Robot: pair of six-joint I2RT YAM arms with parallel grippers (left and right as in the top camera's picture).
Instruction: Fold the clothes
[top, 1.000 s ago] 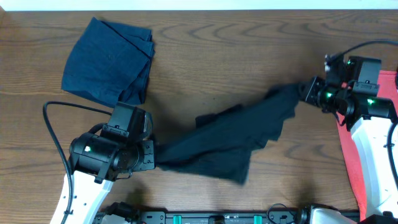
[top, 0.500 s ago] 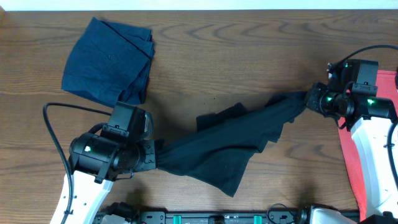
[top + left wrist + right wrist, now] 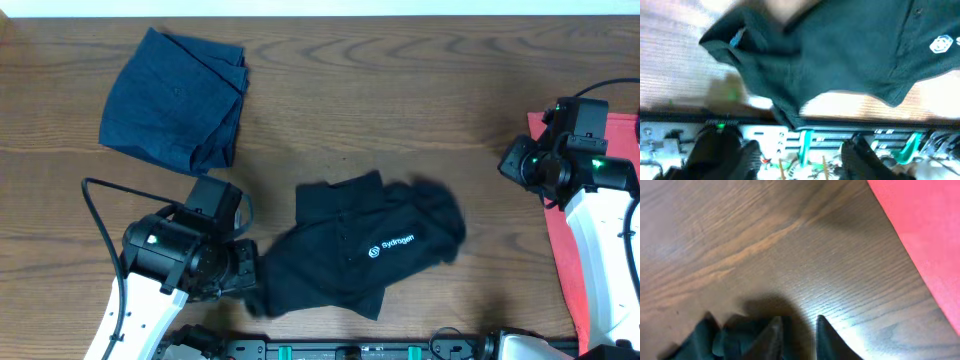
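While I scan the overhead view from its bottom edge upward, I meet the left gripper [image 3: 795, 152] first, at the lower left of the frame. On its wrist camera the two dark fingers [image 3: 727, 150] stand well apart with nothing between them, so I read the jaws as parted and empty. Just beyond them lies the black T-shirt [image 3: 350, 250], spread out loosely on the wooden table [image 3: 400, 80] at lower centre. Its lower-left corner reaches the front of that gripper, though I cannot tell whether the two touch. A white print [image 3: 390, 246] faces up on the cloth, and the wrist view shows a small light-blue label [image 3: 737, 37] at a fold near the upper left of that picture. The shirt's right end is blurred in the overhead view. Further up, at the right edge of the frame, I see the right gripper [image 3: 799, 324], well apart from the black shirt. On its own camera its fingers [image 3: 774, 332] have a narrow gap between them, bare wood shows through, and they hold nothing. A dark bunch of cloth sits at the lower left of that picture, beside the fingers. The coral-red T-shirt [image 3: 575, 260] lies flat along the right edge, partly under the right arm. Farthest away, at the upper left of the overhead view, the navy-blue garment [image 3: 175, 95] rests folded in a rough square, well apart from everything else.
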